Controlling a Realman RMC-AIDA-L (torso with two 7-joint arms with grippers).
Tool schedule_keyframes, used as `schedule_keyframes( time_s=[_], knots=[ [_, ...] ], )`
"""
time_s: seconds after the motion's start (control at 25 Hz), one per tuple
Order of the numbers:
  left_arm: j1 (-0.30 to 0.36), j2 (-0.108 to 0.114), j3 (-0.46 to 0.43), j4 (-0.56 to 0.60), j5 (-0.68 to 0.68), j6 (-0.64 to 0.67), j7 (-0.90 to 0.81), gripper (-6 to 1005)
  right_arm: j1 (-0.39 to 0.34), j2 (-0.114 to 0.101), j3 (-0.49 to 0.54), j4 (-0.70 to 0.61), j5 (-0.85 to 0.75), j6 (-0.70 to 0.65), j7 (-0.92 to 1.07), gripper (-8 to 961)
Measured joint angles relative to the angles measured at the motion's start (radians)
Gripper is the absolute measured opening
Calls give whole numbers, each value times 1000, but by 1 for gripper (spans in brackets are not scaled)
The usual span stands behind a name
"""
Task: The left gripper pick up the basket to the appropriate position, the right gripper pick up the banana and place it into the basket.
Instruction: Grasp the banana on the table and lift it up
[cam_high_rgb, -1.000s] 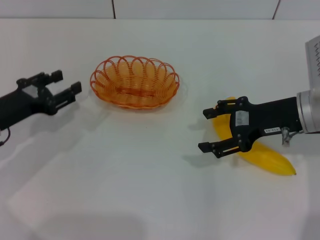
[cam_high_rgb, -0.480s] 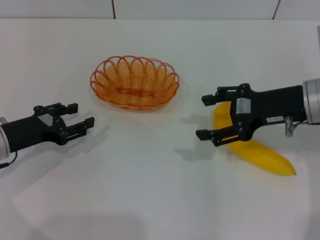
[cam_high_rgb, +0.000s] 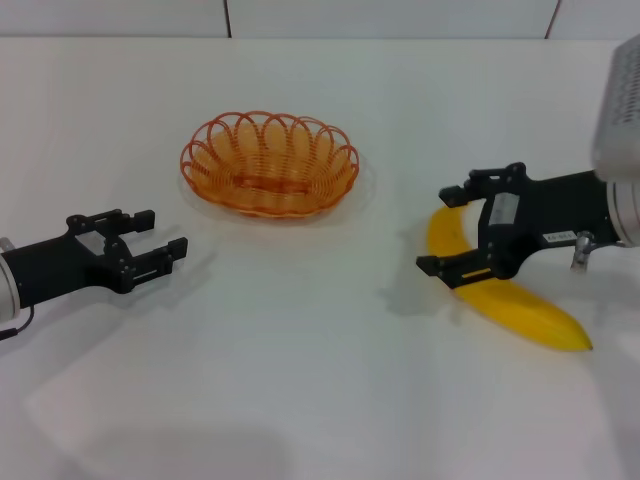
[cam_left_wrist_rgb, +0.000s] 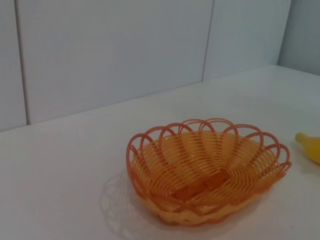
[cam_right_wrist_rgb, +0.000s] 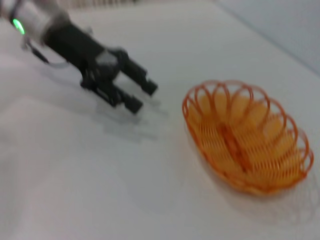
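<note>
Basket (cam_high_rgb: 269, 164): shallow oval of orange wire, looped scalloped rim, see-through weave; sits toward the far edge of the white table (cam_high_rgb: 300, 390), left of centre. Nothing inside (bare wire floor visible in left wrist view (cam_left_wrist_rgb: 207, 170) and right wrist view (cam_right_wrist_rgb: 247, 135)).

Banana (cam_high_rgb: 520, 305): smooth, bright yellow, gently curved, pointed ends; lies flat near the right edge of the tabletop, well apart from the basket. One tip just visible in the left wrist view (cam_left_wrist_rgb: 310, 146).

Right gripper (cam_high_rgb: 452, 229): black two-finger claw, white labels, on a black forearm joined to a silver-white arm. Fingers spread wide, both reaching across the banana's far portion, poised over it; contact with the fruit not clear from the head view. Nothing gripped.

Left gripper (cam_high_rgb: 161, 232): black claw on a black forearm, near the left edge of the tabletop, nearer the front edge than the basket and clear of it. Fingers apart at a moderate gap, holding nothing, pointing toward the table's middle. Same claw seen from the right wrist view (cam_right_wrist_rgb: 138, 95), blurred, beside the basket but not touching.
</note>
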Motion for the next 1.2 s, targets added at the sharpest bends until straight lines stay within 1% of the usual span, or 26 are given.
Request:
schedule_keyframes(
  time_s=[0.2,0.4,0.72,0.92,1.2],
  knots=[
    [-3,0,0,-4,0,-4,11,642,-2,-1,-80,-101,-188,-28,206,776],
    [-4,0,0,-4,1,-4,13,642,16,-3,-113,-130,-290,-68,305,771],
    [-10,0,0,-4,10,-9,13,642,73,-3,-166,-68,-371,-86,364,763],
    [-16,-1,1,-7,10,-12,13,642,117,-3,-178,7,-391,-72,375,759],
    [-18,-2,2,-7,14,-12,13,642,151,-4,-182,71,-399,-59,378,752]
  ],
)
